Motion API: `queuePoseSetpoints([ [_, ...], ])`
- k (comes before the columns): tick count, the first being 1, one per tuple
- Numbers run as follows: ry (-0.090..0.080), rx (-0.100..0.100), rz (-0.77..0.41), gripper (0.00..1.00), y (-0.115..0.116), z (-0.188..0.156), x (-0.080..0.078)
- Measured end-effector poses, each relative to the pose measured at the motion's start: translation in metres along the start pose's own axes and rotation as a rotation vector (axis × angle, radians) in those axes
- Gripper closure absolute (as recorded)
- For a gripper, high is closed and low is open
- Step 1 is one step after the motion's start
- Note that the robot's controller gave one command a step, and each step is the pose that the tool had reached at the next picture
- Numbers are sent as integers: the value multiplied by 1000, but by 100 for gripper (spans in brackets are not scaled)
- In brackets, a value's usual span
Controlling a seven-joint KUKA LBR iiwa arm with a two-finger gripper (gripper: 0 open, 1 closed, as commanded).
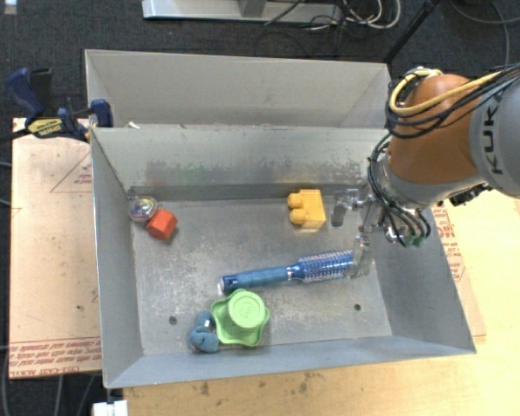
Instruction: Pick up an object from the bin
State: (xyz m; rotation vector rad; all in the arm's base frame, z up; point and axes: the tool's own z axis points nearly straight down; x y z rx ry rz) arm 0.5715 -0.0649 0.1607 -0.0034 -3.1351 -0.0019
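**A:** Where the arm (468,146) comes in over the right wall of the bin (243,159), what is the gripper (351,232) doing?

**B:** It hangs low by the right wall, roughly halfway between the bin's back and front. Its two fingers (362,254) are spread apart, with only bare bin floor between them as far as I can see. It isn't pinching anything.

**A:** What lies nearest to it?

**B:** Two things. A blue hairbrush (295,273) lies flat on the floor, with its bristled head towards the right wall and its handle pointing towards the bin's middle. The finger nearer the front edge comes down right at the tip of that bristled head. I can't tell whether it touches. The other finger stands just beside a yellow toy block (307,209), which sits against the foot of the back wall, right of the middle.

**A:** And the rest?

**B:** It's all well apart from the gripper. A green flower-shaped cup (241,317) sits near the front edge, left of the middle, just beyond the end of the brush handle. A small blue piece (204,340) is tucked against its left side. Towards the back left corner there's a small red cube (163,224), with a little shiny ball (142,208) touching it on the corner side.

**A:** Anything on the arm itself?

**B:** A rounded orange cover (433,154) sits above the wrist, with dark cables looped beneath it.
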Motion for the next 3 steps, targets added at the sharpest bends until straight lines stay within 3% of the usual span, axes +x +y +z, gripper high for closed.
queuePoseSetpoints([
  [1, -1, -1, -78, 0, 0, 96, 6],
  [2, -6, 1, -79, 100, 0, 91, 5],
  [3, -16, 3, -66, 100, -1, -49, 11],
])
